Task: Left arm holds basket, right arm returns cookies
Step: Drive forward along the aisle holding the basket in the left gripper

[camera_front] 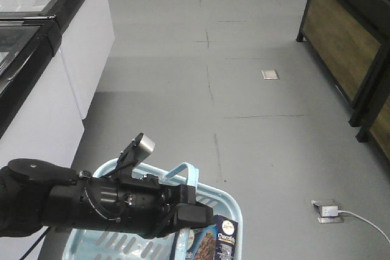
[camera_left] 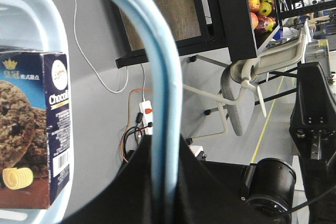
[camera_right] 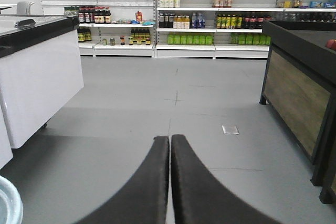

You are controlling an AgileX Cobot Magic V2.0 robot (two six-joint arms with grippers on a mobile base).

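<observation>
Light blue plastic forms the basket, seen low at the bottom of the front view over the grey floor; I cannot tell if it rests on the floor or hangs above it. Its pale blue loop handle rises at the middle. The black left arm comes in from the left and reaches across the top of the basket. In the left wrist view the handle runs down between the two dark fingers of the left end effector, which is clamped on it. The cookies carton is inside the basket, upright near the right wall, just beside the left end effector. Its dark navy side shows a round logo, white lettering and a barcode, and its front shows a chocolate cookie. The right end effector is well apart from the carton. Its two dark fingers are pressed together with nothing between them, and it points along the aisle toward shelves with bottles. A white freezer cabinet stands at the left, a wooden-panelled stand at the right, and a floor socket with a white cable lies near the basket's right side.
</observation>
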